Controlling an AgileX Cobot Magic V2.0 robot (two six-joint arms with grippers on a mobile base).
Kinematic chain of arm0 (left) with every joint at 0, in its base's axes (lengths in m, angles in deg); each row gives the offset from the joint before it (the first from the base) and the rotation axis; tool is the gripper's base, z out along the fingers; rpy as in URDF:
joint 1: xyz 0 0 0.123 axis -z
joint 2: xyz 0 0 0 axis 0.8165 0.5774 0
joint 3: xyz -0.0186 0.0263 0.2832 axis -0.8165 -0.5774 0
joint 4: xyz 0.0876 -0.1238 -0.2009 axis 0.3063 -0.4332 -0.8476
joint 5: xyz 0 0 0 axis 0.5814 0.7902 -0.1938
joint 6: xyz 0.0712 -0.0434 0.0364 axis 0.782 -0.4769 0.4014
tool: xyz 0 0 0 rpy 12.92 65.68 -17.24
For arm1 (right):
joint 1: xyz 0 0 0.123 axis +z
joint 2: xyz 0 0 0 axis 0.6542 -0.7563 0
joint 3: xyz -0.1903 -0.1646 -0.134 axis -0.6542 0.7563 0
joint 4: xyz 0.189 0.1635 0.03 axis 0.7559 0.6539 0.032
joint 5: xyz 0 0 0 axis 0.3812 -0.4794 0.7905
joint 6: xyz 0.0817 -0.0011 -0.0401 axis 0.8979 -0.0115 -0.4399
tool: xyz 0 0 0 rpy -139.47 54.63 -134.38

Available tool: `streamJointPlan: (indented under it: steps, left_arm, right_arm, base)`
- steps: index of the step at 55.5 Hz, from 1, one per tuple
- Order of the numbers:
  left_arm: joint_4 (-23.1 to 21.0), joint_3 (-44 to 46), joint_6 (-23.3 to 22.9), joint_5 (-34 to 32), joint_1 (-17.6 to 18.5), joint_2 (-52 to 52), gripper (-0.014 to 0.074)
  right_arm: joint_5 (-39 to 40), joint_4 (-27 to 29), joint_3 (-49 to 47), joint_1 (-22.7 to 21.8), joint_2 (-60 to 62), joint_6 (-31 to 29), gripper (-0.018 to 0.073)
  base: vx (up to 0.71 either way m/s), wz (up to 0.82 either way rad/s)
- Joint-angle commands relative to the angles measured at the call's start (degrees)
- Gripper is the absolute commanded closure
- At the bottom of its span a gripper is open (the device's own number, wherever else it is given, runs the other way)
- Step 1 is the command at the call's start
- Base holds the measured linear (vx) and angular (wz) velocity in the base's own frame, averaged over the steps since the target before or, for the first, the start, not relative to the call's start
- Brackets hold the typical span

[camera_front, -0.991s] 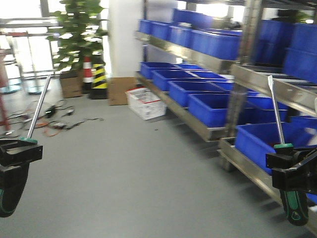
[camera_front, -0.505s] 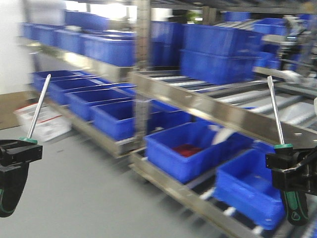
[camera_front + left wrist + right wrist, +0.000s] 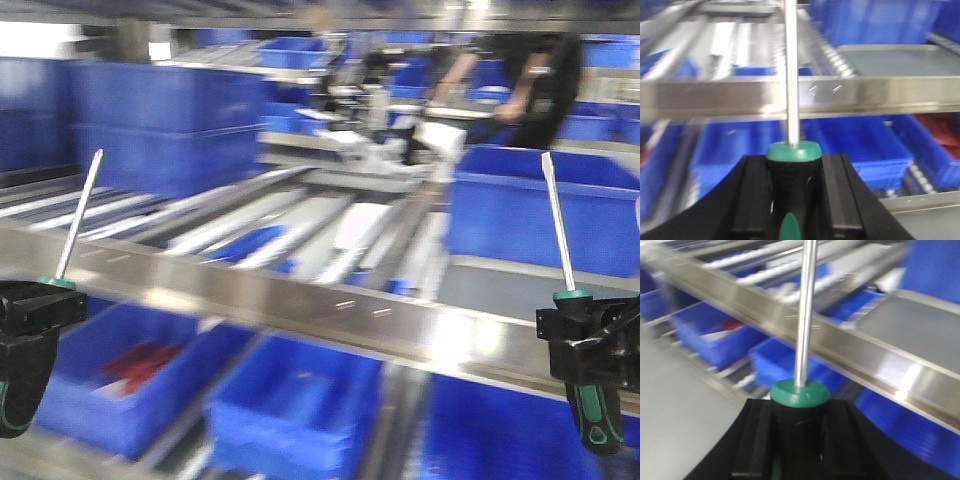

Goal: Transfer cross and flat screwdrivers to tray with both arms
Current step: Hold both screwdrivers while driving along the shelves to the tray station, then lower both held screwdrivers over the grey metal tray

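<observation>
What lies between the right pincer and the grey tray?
Right wrist view: a shiny steel shelf rail crosses between the black right pincer and the grey metal tray.

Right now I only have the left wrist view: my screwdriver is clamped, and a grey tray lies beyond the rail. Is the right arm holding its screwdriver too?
Observer: Yes. The right wrist view shows the right gripper shut on the right screwdriver, on the black handle just below the green collar.
Operator: Which way do the two shafts point?
Observer: In the front view both point up. The left screwdriver leans right, and the right one leans slightly left.
Operator: Where's the tray relative to the right one?
Observer: In the front view the grey tray lies beyond the steel rail, just left of that shaft, with a blue bin behind it.
</observation>
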Motion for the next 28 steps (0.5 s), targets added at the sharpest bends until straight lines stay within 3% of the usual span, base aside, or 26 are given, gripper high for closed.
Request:
streamJointPlan:
  steps: [1,16,28]
  left_arm:
    - [-2.48,1.63,0.05,-3.53,0.26,-1.19,0.0594]
    - [-2.48,1.63,0.05,-3.71,0.26,-1.19,0.0594]
    - [-2.48,1.63,0.05,-3.80,0.26,-1.19,0.0594]
  right_arm:
    - [5.14,-0.02,-1.92,-0.19,0.86,-0.42,0.0567]
    - [5.14,-0.02,-1.92,-0.19,0.86,-0.42,0.0567]
    - [5.14,-0.02,-1.92,-0.19,0.86,-0.42,0.0567]
  base:
    - [0.39,-0.96]
    - [0.37,-0.83]
    - [0.34,-0.49]
